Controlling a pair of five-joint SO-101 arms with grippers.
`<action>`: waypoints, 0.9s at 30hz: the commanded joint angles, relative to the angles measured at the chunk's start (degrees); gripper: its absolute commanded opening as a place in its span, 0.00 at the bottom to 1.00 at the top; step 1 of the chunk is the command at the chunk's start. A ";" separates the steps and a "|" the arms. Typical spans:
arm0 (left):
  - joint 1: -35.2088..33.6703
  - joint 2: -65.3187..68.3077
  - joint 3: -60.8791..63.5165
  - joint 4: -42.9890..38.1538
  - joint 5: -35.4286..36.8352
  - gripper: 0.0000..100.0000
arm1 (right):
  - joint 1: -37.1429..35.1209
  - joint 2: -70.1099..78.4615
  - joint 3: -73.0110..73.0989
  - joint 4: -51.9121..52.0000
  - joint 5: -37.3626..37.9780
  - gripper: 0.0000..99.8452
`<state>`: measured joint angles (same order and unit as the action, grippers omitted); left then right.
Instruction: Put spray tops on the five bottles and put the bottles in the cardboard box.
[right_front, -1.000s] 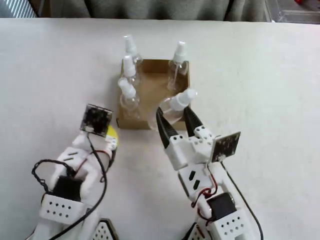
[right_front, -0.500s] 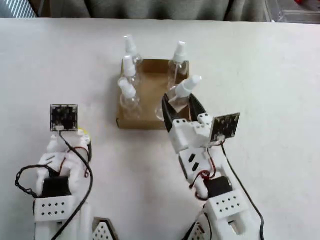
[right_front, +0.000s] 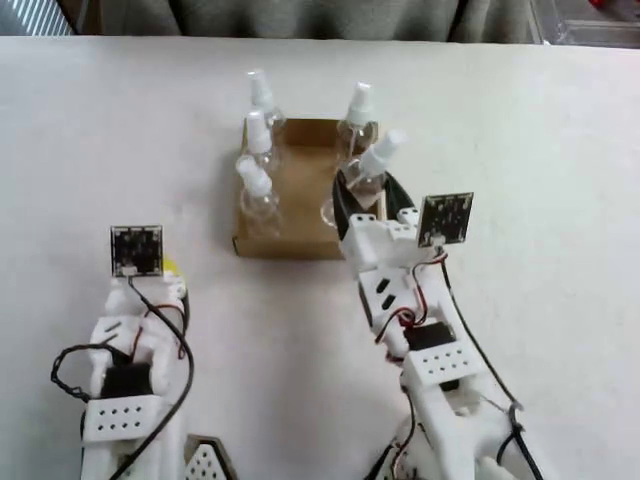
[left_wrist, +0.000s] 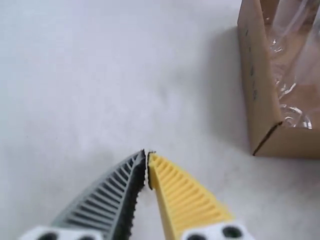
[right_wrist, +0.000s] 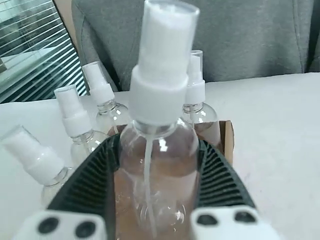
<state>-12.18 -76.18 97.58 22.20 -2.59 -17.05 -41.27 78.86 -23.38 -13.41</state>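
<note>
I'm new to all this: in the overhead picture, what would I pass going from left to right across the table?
Left arm → three spray-topped bottles along the cardboard box's left side → bottle gripped by the right end effector at the box's right side.

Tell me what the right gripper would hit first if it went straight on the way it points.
Most likely the rear spray bottle standing at the cardboard box's far end, directly behind the held bottle in the right gripper; the gap between them is unclear.
</note>
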 joint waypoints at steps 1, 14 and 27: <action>-0.22 0.13 -0.18 -2.37 -0.44 0.02 | 0.75 4.44 -3.25 -7.60 4.57 0.01; -0.22 0.22 -0.18 -2.37 -0.44 0.02 | 1.19 22.55 -12.84 -10.15 6.42 0.01; -0.22 0.31 -0.18 -2.37 -0.44 0.02 | 1.19 32.22 -16.09 -17.54 11.16 0.02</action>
<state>-12.18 -76.18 97.58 21.23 -2.59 -16.44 -9.98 65.67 -37.36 -5.49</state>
